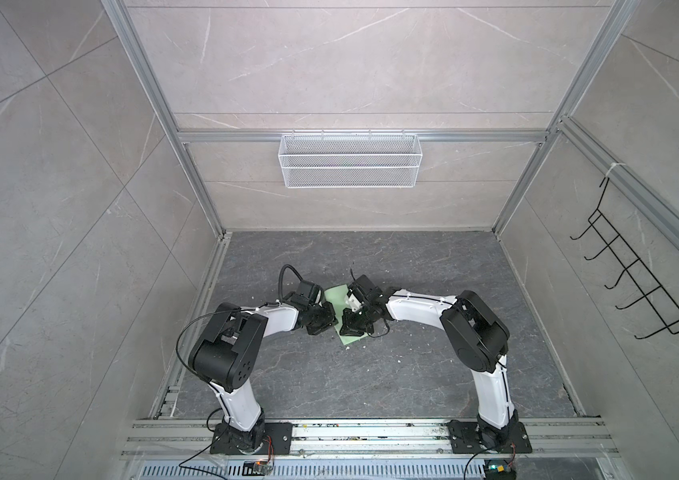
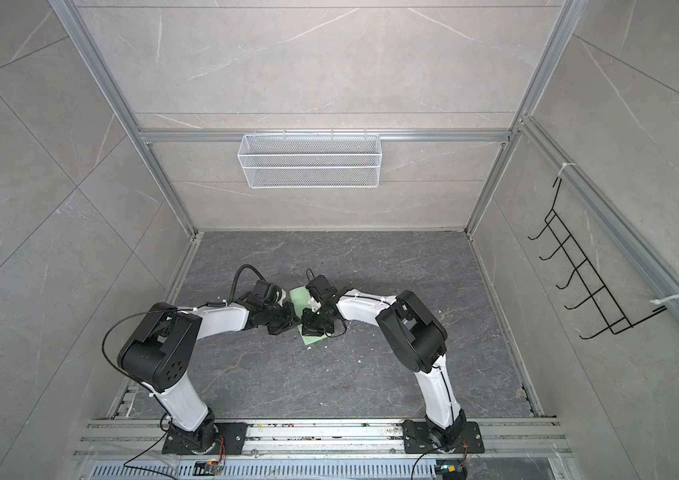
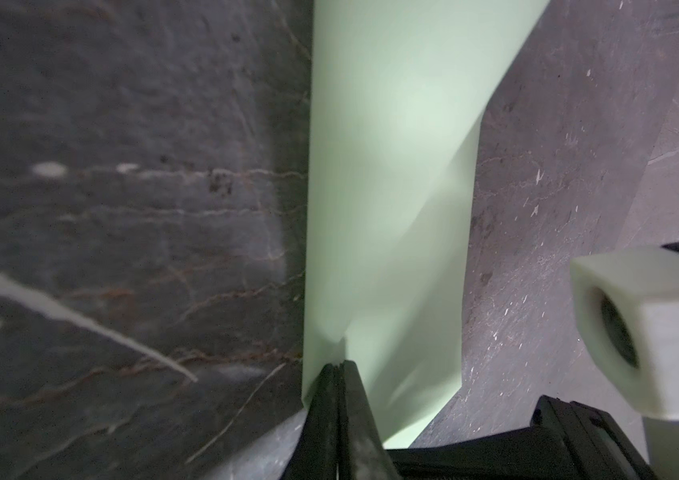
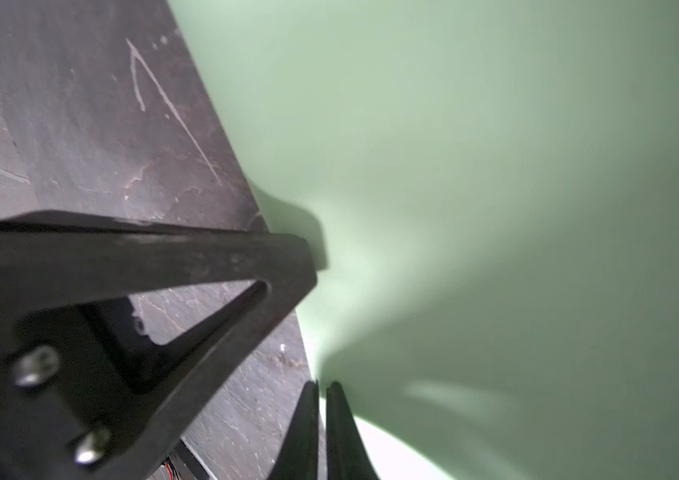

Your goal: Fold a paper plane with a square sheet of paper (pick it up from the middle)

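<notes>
Where the two white-and-black arms rise from the aluminium rail (image 1: 371,434) at 7 and 5 o'clock of the dark grey marbled table (image 1: 412,374), they bend inward and nearly meet just to the 9 o'clock side of its middle. The left gripper (image 1: 330,312) (image 2: 289,314) comes in from 9 o'clock, and in the left wrist view its black fingers (image 3: 354,399) are pressed together, pinching one edge of the thin, pale green square sheet of paper (image 3: 391,166). The right gripper (image 1: 348,326) (image 2: 309,326) comes in from 3 o'clock. In the right wrist view its fingers (image 4: 339,415) are drawn in to a bare slit and nip the sheet's edge (image 4: 495,166), with one left finger just beside them. In both top views the sheet (image 1: 335,295) (image 2: 299,297) sits between and under the two grippers, running roughly from 6 toward 12 o'clock, and the wrist views show its surface bowed rather than flat. Farther off, at 12 o'clock, a white wire-mesh basket (image 1: 350,160) hangs on the back wall. At 3 o'clock a black wire hook rack (image 1: 641,282) hangs on the side wall.
</notes>
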